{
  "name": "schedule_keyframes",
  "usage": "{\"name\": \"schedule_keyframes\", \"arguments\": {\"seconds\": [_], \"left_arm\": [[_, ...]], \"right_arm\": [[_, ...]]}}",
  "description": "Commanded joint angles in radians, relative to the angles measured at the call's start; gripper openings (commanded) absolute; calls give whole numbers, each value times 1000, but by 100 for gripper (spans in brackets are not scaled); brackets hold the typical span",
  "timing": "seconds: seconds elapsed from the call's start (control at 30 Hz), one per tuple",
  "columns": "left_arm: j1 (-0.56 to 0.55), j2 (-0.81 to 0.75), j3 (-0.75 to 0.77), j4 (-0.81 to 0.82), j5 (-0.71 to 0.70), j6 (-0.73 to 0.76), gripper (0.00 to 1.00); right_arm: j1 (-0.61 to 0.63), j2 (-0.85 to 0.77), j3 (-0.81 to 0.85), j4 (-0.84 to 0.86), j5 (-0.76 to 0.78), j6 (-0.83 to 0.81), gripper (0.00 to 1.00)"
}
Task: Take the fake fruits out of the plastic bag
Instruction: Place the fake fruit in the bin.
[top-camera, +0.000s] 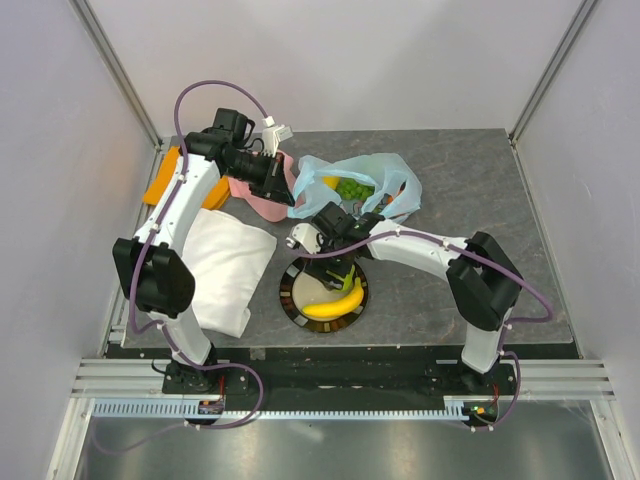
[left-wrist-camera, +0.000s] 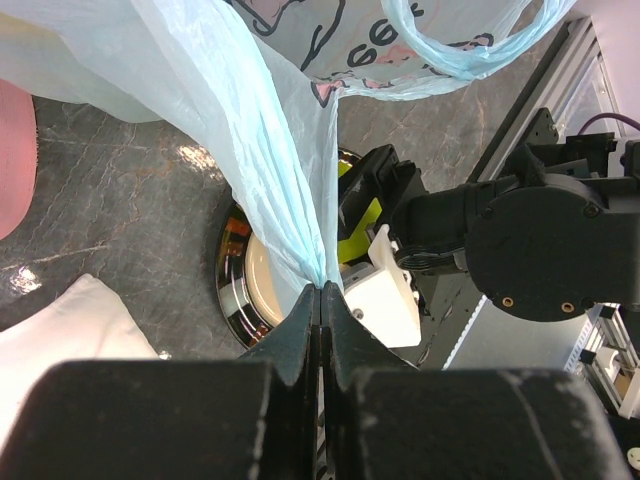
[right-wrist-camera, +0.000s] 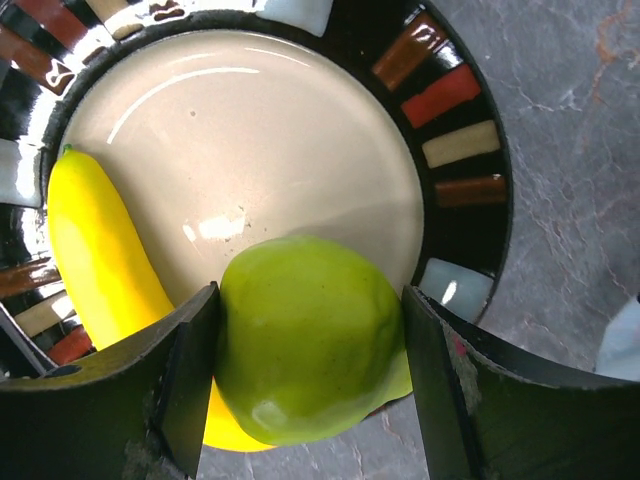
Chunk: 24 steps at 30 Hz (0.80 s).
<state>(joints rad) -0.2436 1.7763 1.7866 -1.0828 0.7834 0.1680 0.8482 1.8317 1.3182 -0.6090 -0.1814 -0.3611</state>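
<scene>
While the left gripper (left-wrist-camera: 320, 300) is pinched together on a fold of the plastic bag (left-wrist-camera: 250, 140), drawing the thin blue film up taut, the right gripper (right-wrist-camera: 310, 305) is clamped on a green fruit (right-wrist-camera: 300, 360) just above the plate (right-wrist-camera: 462, 150). Whether that fruit is an apple or a pear I cannot tell. The plate sits by the middle of the near edge of the tabletop (top-camera: 450, 200). A banana (right-wrist-camera: 95, 250) lies on it, partly hidden behind the green fruit in the wrist view.

The bag rests toward the far edge, open enough that green grapes (top-camera: 352, 188) and something yellow (top-camera: 329, 182) show inside.

These fruits look like light, rigid, glossy plastic, so a round one could squirt from flat fingers. Gripping across the widest part, as here, seems safest. The knobbly grapes should offer better purchase across the middle of the bunch. The bag is probably flimsy and slippery and likely to sag over its contents, so it is best held at the rim or a handle.
</scene>
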Motion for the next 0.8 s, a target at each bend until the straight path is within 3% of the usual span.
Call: {"name": "schedule_keyframes", "arguments": {"seconds": [0.0,0.1,0.67,0.77], "left_arm": [[1,-14,37,18,-1,-2,2],[1,0,39,18,8,-4,1],[1,54,102,18,14,-7,2],[3,57,112,15,16,-4,2]], "right_arm": [[-6,31,75,-74,28,19,56],[-6,64,81,-98,26,13,60],[-5,87,145,-199,25,34,56],[-6,104,148,-232,17,31,62]]}}
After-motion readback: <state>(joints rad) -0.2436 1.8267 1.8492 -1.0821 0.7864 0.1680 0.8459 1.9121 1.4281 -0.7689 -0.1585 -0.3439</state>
